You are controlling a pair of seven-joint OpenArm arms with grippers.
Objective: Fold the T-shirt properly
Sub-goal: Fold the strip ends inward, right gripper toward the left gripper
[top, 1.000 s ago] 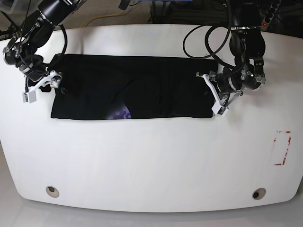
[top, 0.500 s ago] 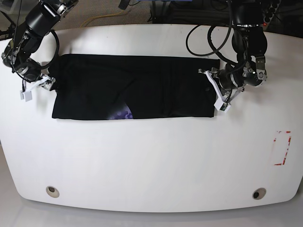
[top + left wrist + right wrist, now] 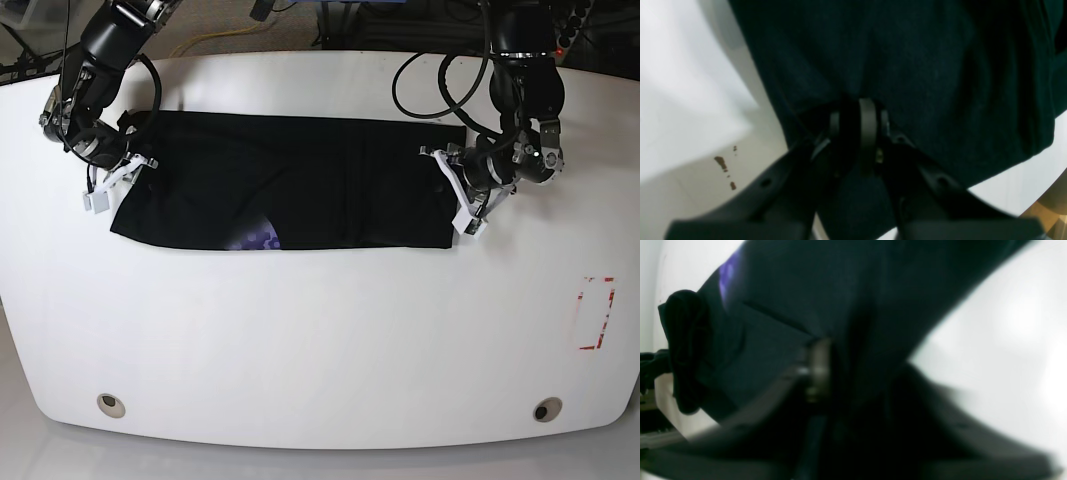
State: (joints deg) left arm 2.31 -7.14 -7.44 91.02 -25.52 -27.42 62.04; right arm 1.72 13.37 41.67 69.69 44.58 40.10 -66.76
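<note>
A: Item: T-shirt [image 3: 290,190], black, folded into a long band across the white table [image 3: 320,340], purple print peeking at the front edge.

B: Left gripper [image 3: 455,195] clamped on one end; right gripper [image 3: 112,180] pinching the other.

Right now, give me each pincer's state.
Left pincer: shut on the T-shirt.
Right pincer: shut on the T-shirt's other end.

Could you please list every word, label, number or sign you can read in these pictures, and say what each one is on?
No text can be read anywhere in these views.
T-shirt: only a small purple patch of its print shows at the folded front edge; no letters visible.
Table: a red dashed rectangle is marked near one edge; it is an outline, not writing.
Both wrist views: dark, blurred cloth, no lettering.
</note>
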